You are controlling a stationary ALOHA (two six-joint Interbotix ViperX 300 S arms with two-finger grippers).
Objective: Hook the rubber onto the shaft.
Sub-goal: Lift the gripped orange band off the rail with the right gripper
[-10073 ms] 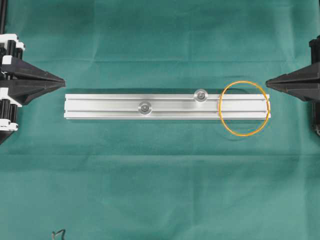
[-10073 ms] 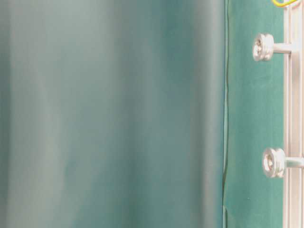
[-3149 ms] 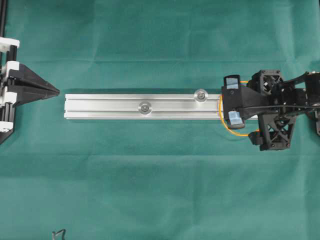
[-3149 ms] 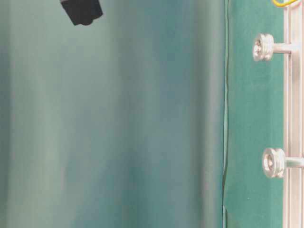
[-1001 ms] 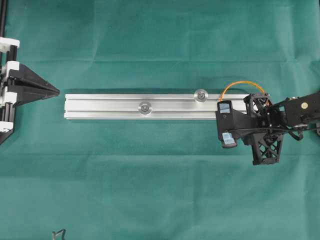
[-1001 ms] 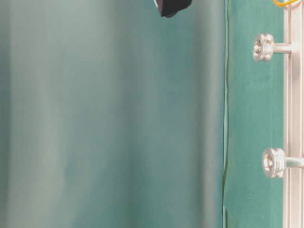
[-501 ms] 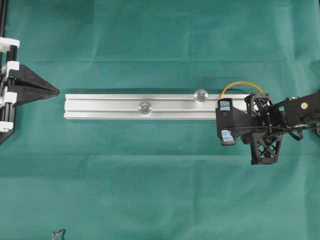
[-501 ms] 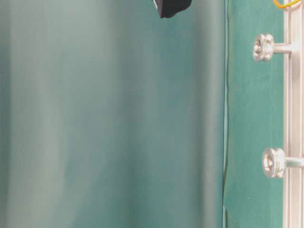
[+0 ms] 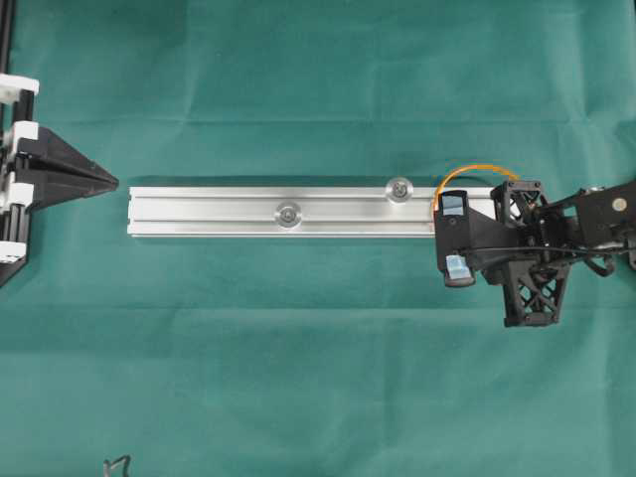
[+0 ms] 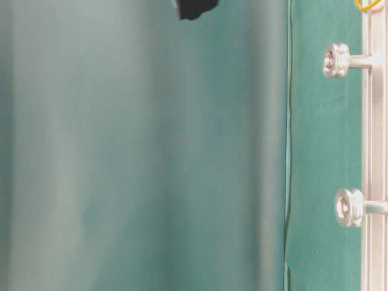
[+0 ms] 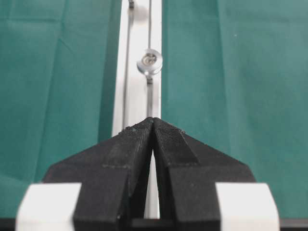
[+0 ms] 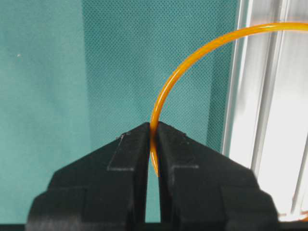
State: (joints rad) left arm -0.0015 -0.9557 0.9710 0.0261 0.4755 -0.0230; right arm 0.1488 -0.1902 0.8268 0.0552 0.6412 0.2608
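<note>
We are seeing the thin orange-yellow rubber band (image 12: pixel 175 79) pinched between the pressed-together black fingertips of the right gripper (image 12: pixel 154 132), arching up and to the right from them toward the long silver aluminium rail (image 12: pixel 269 110). From overhead, the right gripper (image 9: pixel 438 235) is sitting at the rail's (image 9: pixel 209 214) right end, and only an arc of the rubber band (image 9: pixel 475 170) is showing above the black claw, crossing the rail's far edge.

The nearer round silver shaft with a washer head (image 9: pixel 399 189) is standing just left of the band, apart from it; a second one (image 9: pixel 288 213) is standing further left. The green cloth (image 9: pixel 318 378) is lying bare on both long sides of the rail.

The left gripper (image 9: pixel 111 182) is resting off the rail's left end, its black jaws pressed together on nothing. Its own camera is showing the closed left gripper (image 11: pixel 153 120) pointing along the rail with one shaft (image 11: pixel 149 61) ahead.

The table-level view is showing what overhead is hiding: both shafts (image 10: pixel 337 60) projecting sideways from the rail, with a sliver of the band (image 10: pixel 366 5) at the top corner.
</note>
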